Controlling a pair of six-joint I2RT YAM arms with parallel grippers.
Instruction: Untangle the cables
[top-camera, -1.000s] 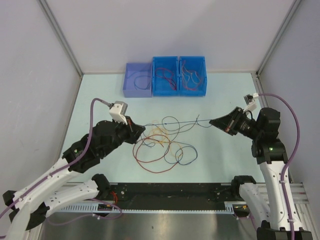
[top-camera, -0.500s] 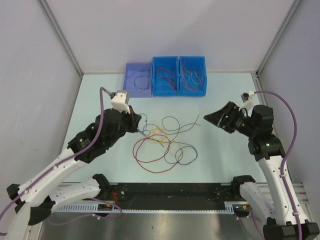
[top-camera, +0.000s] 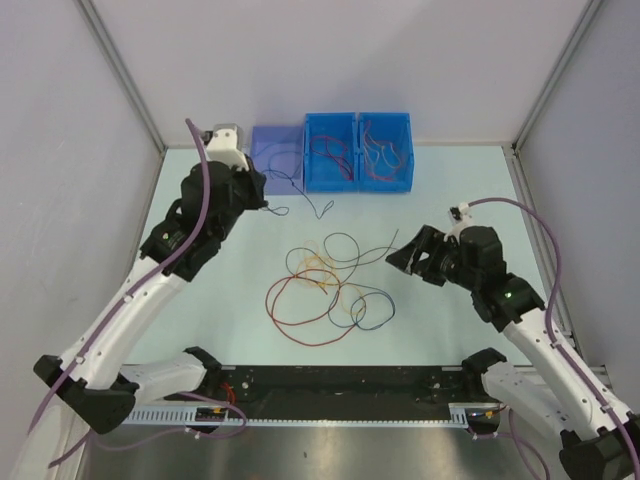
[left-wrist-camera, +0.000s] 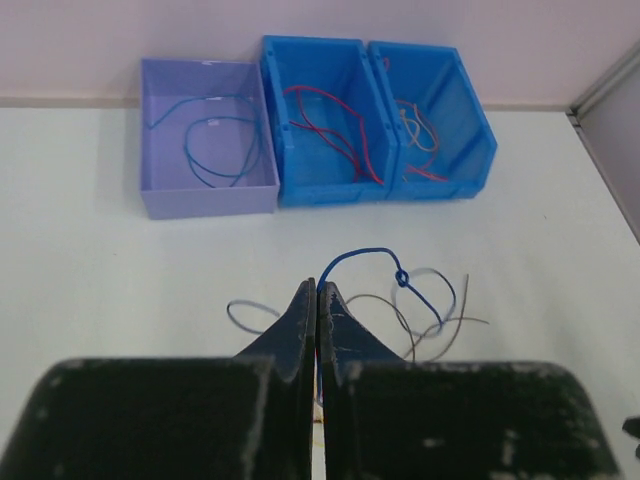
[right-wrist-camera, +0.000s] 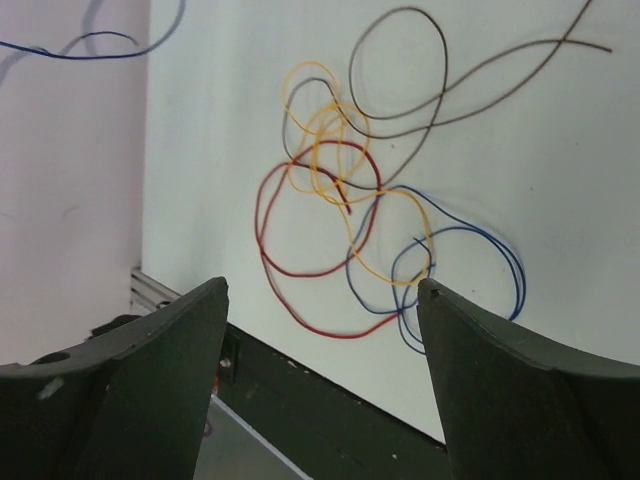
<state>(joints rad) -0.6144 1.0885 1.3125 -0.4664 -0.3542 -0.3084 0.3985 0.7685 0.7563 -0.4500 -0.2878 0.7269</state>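
Blue wire (left-wrist-camera: 356, 252), soft and light, is pinched between the clenched left gripper (left-wrist-camera: 318, 290) tips, while the right gripper (right-wrist-camera: 322, 288) is spread open.

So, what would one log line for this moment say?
left gripper: shut on blue cable, near purple bin | right gripper: open, empty | other cables: tangled

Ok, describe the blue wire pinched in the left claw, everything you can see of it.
The blue wire is a single thin, flexible, dark-blue strand. The shut left claw pinches it at the very fingertips. In the wrist view it arches up and rightward from there, twists into a small knot-like loop, then curves down in a wider bend. It hangs over the pale table in front of the lilac box, casting faint shadows. Whether its ends touch the table is unclear.
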